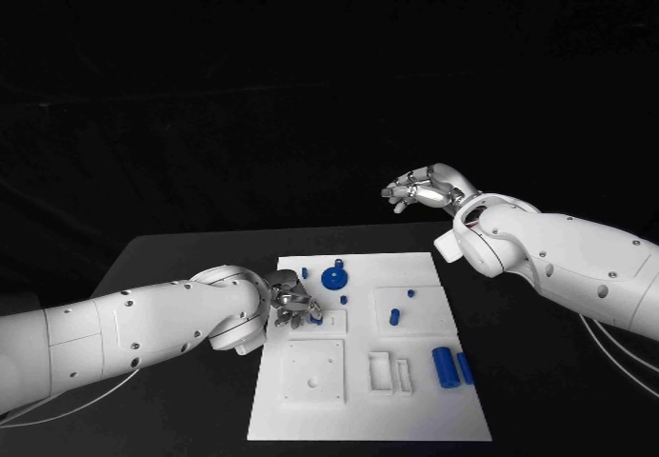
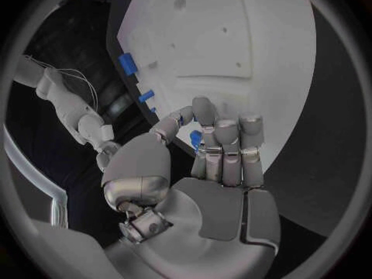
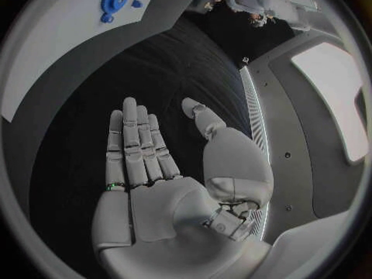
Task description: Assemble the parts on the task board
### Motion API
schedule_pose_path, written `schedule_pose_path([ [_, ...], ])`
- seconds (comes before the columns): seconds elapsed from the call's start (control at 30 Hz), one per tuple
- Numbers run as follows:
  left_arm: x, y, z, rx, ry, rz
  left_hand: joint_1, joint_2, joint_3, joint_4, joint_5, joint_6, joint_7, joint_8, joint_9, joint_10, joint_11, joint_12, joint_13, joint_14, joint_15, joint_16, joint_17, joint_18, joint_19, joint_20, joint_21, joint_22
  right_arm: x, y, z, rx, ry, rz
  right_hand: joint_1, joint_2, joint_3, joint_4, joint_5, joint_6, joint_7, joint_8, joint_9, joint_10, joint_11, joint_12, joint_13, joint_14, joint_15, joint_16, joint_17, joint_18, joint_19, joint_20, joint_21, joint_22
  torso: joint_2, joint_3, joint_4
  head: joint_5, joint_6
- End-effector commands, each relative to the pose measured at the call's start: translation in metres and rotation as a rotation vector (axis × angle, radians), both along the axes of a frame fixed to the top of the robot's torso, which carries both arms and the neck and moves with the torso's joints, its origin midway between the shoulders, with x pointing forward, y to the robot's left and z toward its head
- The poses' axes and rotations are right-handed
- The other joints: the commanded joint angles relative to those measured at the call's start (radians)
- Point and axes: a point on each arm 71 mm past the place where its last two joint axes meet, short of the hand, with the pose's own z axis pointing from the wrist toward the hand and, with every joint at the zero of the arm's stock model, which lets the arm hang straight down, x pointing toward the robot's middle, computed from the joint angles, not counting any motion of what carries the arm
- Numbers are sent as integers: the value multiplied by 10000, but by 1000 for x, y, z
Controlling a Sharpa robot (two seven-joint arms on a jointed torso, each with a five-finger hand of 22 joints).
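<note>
Board: the white board (image 1: pixel 412 419) is laid on the black table (image 1: pixel 179 252), between the two arms.
Left hand: the left hand (image 1: pixel 291 303) is set over the board's left edge, fingers curled together; a small blue part (image 2: pixel 195 139) is pinched at the fingertips (image 2: pixel 227 132).
Right hand: the right hand (image 1: pixel 423 189) is raised beyond the board's far right corner, well apart from it; fingers are loosely bent and close together, nothing is held.
Gear: a blue gear (image 1: pixel 336 278) is seen on the board, just beside the left hand.
Cylinders: two blue cylinders (image 1: pixel 452 367) are laid side by side near the board's right edge.
</note>
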Motion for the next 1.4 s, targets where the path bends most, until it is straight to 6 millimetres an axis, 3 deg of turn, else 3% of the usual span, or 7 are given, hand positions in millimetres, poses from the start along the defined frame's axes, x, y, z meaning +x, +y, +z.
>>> schedule_pose_path([
  [0.03, -2, -4, -1, 1, 180, -311, 6, 133, 80, -14, 117, 1087, -837, 43, 453, -262, -299, 38, 22, 516, -610, 62, -16, 115, 39, -1027, 63, 150, 0, 1, -1, -10, 147, 117, -78, 63, -38, 2, -24, -49, 3, 59, -18, 84, 5, -67, -20, 77, 19, -57, -14, -53, -17, 75, -33, -17, -2, 2, -2, 19, 8],
  [0.77, -1, -3, -2, 53, 243, -305, -11, 98, 83, -5, 44, 1083, -827, 4, 462, -284, -289, 21, 52, 503, -602, 66, -42, 114, 27, -1018, 69, 147, 1, 4, -3, -103, 436, 269, -95, 56, -81, 30, -168, -59, 6, 66, -51, 99, 18, -108, -198, 130, 4, -94, -40, 1, 6, 114, -41, -38, 0, 12, -1, 19, -16],
  [0.8, 0, -3, -2, 55, 241, -300, -41, 94, 65, 14, -42, 1089, -827, -3, 466, -286, -286, 18, 60, 502, -599, 69, -49, 111, 27, -1015, 70, 145, 1, 4, -3, -101, 429, 263, -111, 59, -89, 42, -172, -62, 7, 65, -55, 95, 22, -113, -214, 125, 9, -102, -44, 2, -1, 120, -47, -41, 2, 8, -2, 21, -21],
  [0.83, 0, -3, -2, 58, 238, -300, -145, 130, 4, 85, -452, 1113, -830, -15, 477, -278, -284, 16, 86, 502, -594, 79, -63, 105, 29, -1006, 68, 134, 1, 5, -4, -104, 435, 278, -121, 59, -95, 49, -174, -62, 7, 65, -57, 93, 24, -116, -224, 122, 11, -108, -47, 2, -5, 123, -49, -42, 0, 7, -1, 22, -23],
  [0.87, 1, -3, -2, 64, 239, -303, -180, 136, -2, 103, -604, 1123, -830, -28, 482, -276, -291, 12, 102, 499, -596, 84, -73, 106, 23, -1005, 62, 127, 1, 5, -4, -104, 440, 286, -128, 59, -100, 54, -176, -64, 8, 65, -59, 91, 26, -119, -234, 120, 13, -112, -49, 4, -9, 126, -52, -44, 1, 8, -3, 22, -24],
  [1.4, 0, -6, -5, 119, 391, -442, -317, 124, -13, 198, -825, 1267, -871, -50, 527, -201, -329, 41, 215, 543, -636, 198, -86, 121, 52, -1012, 88, 121, 1, 6, -5, -126, 512, 310, -136, 61, -109, 65, -173, -65, 7, 67, -68, 83, 33, -131, -280, 105, 21, -135, -60, 11, -34, 136, -68, -50, 3, 5, 0, 3, -76],
])
